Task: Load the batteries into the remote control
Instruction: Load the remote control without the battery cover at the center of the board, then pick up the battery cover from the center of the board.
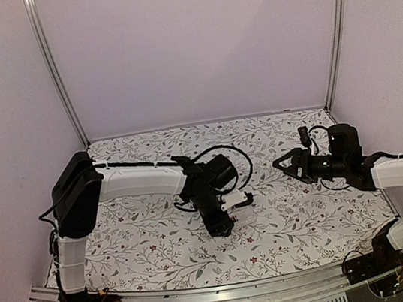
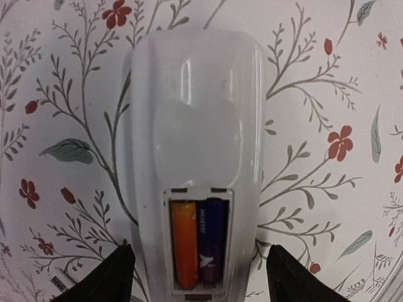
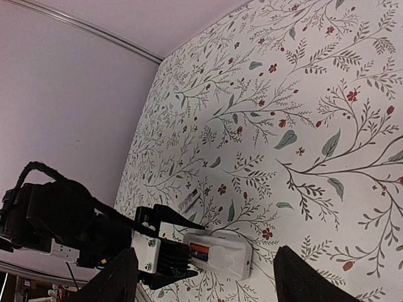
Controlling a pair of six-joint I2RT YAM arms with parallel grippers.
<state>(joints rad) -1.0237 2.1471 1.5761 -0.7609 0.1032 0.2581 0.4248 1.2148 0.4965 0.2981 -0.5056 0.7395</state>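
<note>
Batteries (image 2: 198, 248) both seated in remote (image 2: 195, 126); loading seems done. Left gripper (image 2: 201, 272) released, straddling remote. Right gripper (image 1: 285, 165) spread, empty, well apart. Next: lift straight, no nudge.

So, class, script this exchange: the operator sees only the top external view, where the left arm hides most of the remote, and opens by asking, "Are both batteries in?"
Observer: Yes. The left wrist view shows the orange battery and the dark battery side by side in the remote control.
Operator: Is the compartment covered?
Observer: No, the compartment lies uncovered, with both batteries exposed.
Operator: Is the left gripper clamping the remote?
Observer: No. The left gripper is open, one finger on each side of the remote.
</note>
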